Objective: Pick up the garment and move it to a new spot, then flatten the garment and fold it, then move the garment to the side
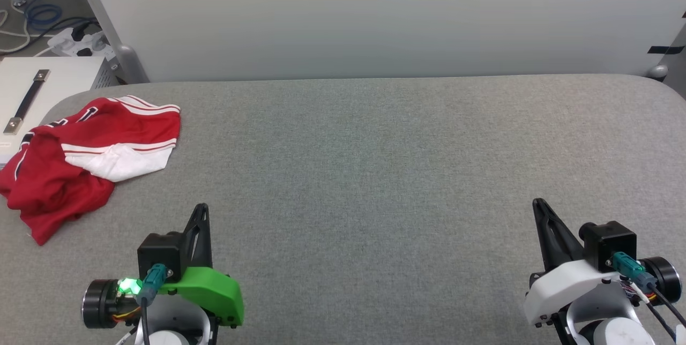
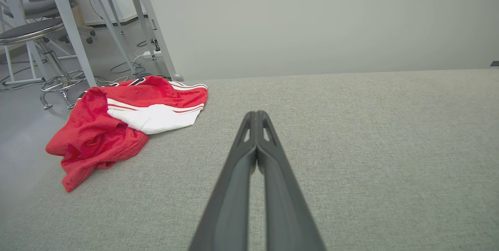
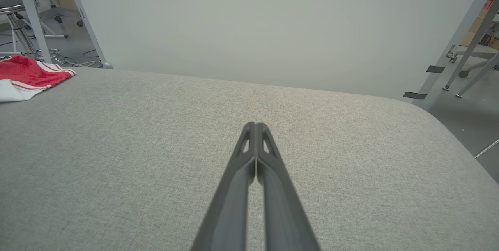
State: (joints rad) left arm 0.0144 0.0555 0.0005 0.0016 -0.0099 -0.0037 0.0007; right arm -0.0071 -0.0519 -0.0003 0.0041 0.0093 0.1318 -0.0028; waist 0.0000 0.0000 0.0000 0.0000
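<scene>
The garment (image 1: 86, 152) lies crumpled at the far left of the grey table (image 1: 375, 173), red with a white sleeve and striped trim on top; part of it hangs over the left edge. It also appears as a red heap (image 2: 117, 122) in the left wrist view and at the left edge (image 3: 27, 77) of the right wrist view. My left gripper (image 1: 201, 210) is shut and empty, below and to the right of the garment, apart from it; its fingertips (image 2: 256, 115) are pressed together. My right gripper (image 1: 537, 204) is shut and empty near the table's right front, its tips (image 3: 255, 126) closed.
A pale wall panel (image 1: 375, 13) stands behind the table. A white box with a black handle (image 1: 32, 98) sits beyond the table's left corner, with cables and a power strip (image 1: 75, 39) on the floor. A stool (image 2: 35, 36) and metal frame legs stand at left.
</scene>
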